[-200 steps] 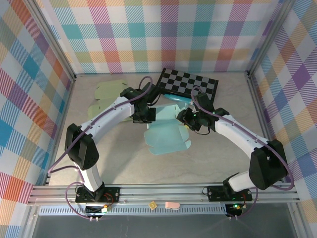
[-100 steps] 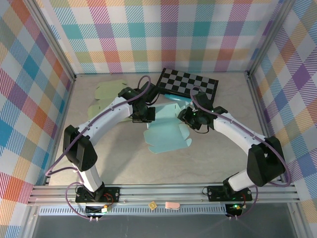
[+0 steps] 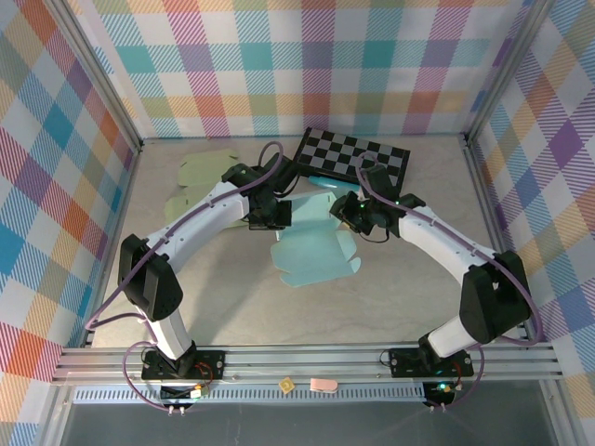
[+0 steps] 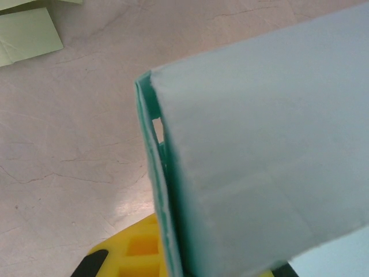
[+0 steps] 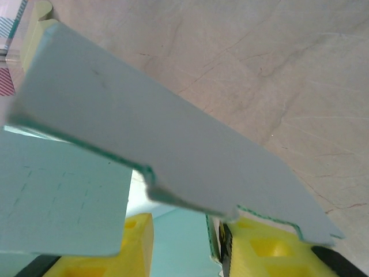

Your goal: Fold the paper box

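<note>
The paper box (image 3: 314, 249), pale blue and half formed, is held above the table (image 3: 232, 307) midway between the 2 arms, and its long axis runs from the checkerboard (image 3: 358, 156) at the far side toward the arm bases. Its broad flat panel reaches toward the bases and its raised parts sit at the far end. The left gripper (image 3: 271, 216) is at the far left corner of the box, clenched on it. In the left wrist view a doubled paper edge (image 4: 157, 190) rises straight out from between the yellow fingers (image 4: 135, 254), with the wall leaning away to the right. The right gripper (image 3: 355, 216) faces it across the box, at about the same depth on the table, so both arms are equally near and each has its own side. In the right wrist view a long flap (image 5: 161, 138) slants from upper left to lower right, and its notched lower edge dips between the 2 yellow fingers (image 5: 131, 242). Those fingers stand apart on either side of it, not yet pinching the paper. The next move probably depends on this: the flap runs across the right jaws rather than along them, so closing would catch its lower edge near the notch. 2 pale green sheets (image 3: 200, 177) lie close together at the far left.
</note>
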Robot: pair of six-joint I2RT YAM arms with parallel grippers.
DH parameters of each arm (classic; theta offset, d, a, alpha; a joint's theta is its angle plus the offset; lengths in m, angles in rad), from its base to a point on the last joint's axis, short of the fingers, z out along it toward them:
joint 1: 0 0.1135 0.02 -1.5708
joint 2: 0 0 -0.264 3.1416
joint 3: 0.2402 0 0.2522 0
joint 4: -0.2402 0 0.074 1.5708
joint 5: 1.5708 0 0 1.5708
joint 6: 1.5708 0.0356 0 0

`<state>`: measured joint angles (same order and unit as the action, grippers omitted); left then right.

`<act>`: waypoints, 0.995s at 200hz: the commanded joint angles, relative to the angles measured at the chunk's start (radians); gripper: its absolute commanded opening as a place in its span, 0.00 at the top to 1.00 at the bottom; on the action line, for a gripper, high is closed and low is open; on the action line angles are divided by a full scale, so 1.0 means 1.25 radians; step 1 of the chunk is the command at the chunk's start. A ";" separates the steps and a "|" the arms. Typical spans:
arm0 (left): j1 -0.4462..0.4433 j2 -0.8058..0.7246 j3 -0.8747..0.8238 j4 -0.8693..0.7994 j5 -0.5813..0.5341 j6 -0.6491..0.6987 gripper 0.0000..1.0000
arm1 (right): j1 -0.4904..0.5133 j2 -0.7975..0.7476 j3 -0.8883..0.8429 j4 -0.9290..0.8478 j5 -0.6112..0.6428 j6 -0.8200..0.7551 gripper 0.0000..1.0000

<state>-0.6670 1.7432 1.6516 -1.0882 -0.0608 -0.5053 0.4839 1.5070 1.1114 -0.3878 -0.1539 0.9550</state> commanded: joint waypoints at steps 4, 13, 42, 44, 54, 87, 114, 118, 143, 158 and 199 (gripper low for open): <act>-0.008 -0.023 -0.007 0.010 0.016 -0.001 1.00 | 0.011 0.009 0.020 0.025 -0.044 -0.021 0.65; -0.008 -0.021 -0.007 0.012 0.017 -0.003 1.00 | 0.016 0.005 0.015 0.031 -0.050 -0.027 0.66; -0.008 -0.018 -0.006 0.019 0.017 -0.006 1.00 | 0.035 0.002 0.013 0.038 -0.053 -0.043 0.68; -0.008 -0.018 -0.005 0.020 0.017 -0.006 1.00 | 0.036 0.003 0.013 0.037 -0.052 -0.044 0.68; -0.007 -0.015 -0.003 0.021 0.017 -0.006 1.00 | 0.042 0.006 0.014 0.035 -0.051 -0.048 0.68; -0.008 -0.002 0.011 0.017 0.022 -0.006 1.00 | 0.057 0.019 0.012 0.033 -0.047 -0.051 0.68; -0.008 -0.002 0.011 0.017 0.022 -0.006 1.00 | 0.063 0.031 0.022 0.032 -0.056 -0.058 0.68; -0.008 -0.002 0.010 0.018 0.021 -0.006 1.00 | 0.065 0.032 0.024 0.032 -0.058 -0.060 0.67; -0.006 -0.002 0.009 0.016 0.020 -0.003 1.00 | 0.066 0.027 0.048 0.005 -0.062 -0.078 0.64; 0.001 0.000 0.009 0.014 0.024 0.007 1.00 | 0.063 0.008 0.083 -0.038 -0.059 -0.111 0.60; 0.054 0.000 0.016 0.072 0.098 0.094 1.00 | -0.057 -0.052 0.194 -0.105 -0.250 -0.228 0.46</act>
<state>-0.6437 1.7435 1.6516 -1.0710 -0.0227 -0.4763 0.5182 1.5177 1.2678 -0.4740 -0.2615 0.7822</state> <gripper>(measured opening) 0.065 0.505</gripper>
